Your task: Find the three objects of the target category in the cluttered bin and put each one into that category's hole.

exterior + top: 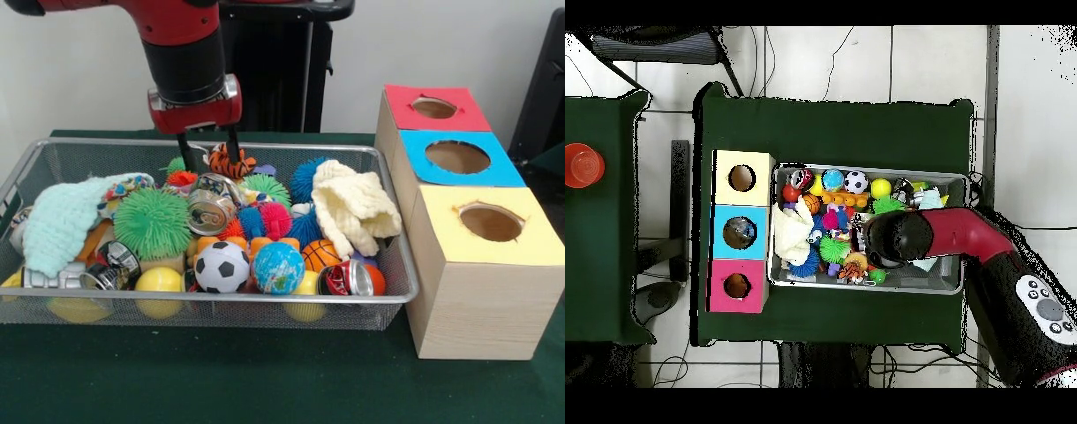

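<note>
Front view, gripper (208,150): fingers fully open, holding nothing, lowered at the far side of the bin (53,159)
Front view, tiger toy (230,162): touching the right finger, lying behind it, long axis left to right
Front view, holes: box (477,283) just right of bin
Overhead view, gripper: hidden under the arm; tiger toy (854,267) near the bin's lower wall

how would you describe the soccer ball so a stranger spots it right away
Start at the wire mesh bin left of the wooden boxes. Along its near wall sits the soccer ball, between a plain yellow ball and a blue globe ball; only it is black-and-white.
</note>
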Controlling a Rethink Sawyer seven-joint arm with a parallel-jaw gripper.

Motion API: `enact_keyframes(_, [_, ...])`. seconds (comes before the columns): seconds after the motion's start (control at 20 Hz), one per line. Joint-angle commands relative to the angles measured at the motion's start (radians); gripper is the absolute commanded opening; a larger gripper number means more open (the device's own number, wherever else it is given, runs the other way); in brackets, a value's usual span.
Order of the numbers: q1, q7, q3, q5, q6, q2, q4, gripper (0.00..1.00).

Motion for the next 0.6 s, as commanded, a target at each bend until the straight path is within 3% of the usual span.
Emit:
enact_keyframes(0.05, [0.032, -0.192, -0.020, -0.043, 0.105, 0.094, -0.088, 1.00])
enact_keyframes(0.6, [0.035, -0.218, -0.007, -0.025, 0.180, 0.065, -0.080, 1.00])
